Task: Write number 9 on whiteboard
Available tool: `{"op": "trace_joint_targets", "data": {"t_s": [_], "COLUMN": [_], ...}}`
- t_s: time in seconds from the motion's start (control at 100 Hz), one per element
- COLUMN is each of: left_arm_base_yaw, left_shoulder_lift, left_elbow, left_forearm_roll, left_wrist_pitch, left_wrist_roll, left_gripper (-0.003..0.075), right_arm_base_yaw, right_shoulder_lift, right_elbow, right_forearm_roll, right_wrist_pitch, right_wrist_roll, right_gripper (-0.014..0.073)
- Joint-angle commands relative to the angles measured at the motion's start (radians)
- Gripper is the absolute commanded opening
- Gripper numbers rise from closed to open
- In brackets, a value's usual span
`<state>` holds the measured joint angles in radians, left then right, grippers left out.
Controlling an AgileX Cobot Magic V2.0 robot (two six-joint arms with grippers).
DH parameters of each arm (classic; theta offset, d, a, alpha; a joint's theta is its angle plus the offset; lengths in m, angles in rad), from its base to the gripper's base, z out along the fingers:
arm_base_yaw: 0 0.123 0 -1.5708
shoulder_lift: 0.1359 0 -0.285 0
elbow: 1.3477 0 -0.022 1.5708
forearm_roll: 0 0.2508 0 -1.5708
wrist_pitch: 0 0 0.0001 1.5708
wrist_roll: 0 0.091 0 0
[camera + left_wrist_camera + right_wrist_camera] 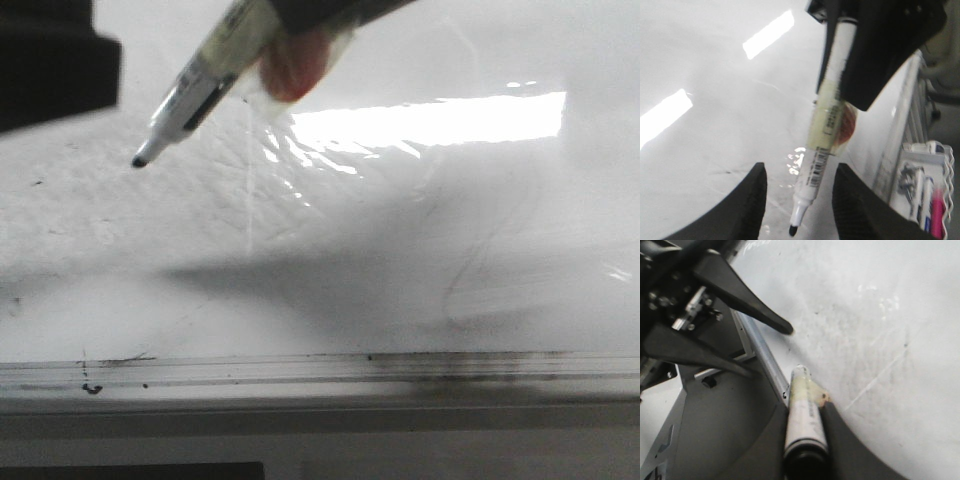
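Note:
The whiteboard (420, 230) is glossy white with grey wipe smears and glare. No black number 9 shows on it, only faint grey curved smudges (465, 270). My right gripper (805, 406) is shut on a white marker (802, 415) wrapped in yellowish tape. In the front view the marker (205, 80) slants down to the left, its black tip (138, 160) close over the board; I cannot tell if it touches. My left gripper (800, 169) is open and empty, its fingers (752, 200) on either side of the marker's tip (791, 230) without touching it.
A grey metal rail (320, 375) with black ink specks runs along the board's near edge. A white tray (925, 195) beside the board holds several markers, one pink (938, 217). The left gripper also shows dark at the front view's top left (50, 60).

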<state>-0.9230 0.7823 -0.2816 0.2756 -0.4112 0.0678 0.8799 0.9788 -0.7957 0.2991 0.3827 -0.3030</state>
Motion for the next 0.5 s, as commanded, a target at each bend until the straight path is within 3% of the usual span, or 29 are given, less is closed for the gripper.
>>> {"op": "trace_joint_targets", "data": {"t_s": [0.0, 0.19, 0.49], "left_arm_base_yaw": [0.01, 0.061, 0.103], "left_shoulder_lift": [-0.111, -0.244, -0.255], "left_elbow": [-0.026, -0.026, -0.026], "left_forearm_roll": [-0.152, -0.183, -0.185], "left_wrist_pitch": [-0.018, 0.055, 0.061], "left_wrist_roll": [-0.003, -0.003, -0.003], "left_gripper": [0.0293, 0.0293, 0.0292], "right_arm_base_yaw": [-0.042, -0.136, -0.263], "right_shoulder_lift": [-0.036, -0.029, 0.098], "right_elbow": [-0.054, -0.165, -0.322], "right_forearm_roll": [0.009, 0.009, 0.001], "right_wrist_pitch": [-0.041, 0.051, 0.174], "right_wrist_roll": [0.024, 0.041, 0.058], "right_gripper": [-0.005, -0.005, -0.005]}}
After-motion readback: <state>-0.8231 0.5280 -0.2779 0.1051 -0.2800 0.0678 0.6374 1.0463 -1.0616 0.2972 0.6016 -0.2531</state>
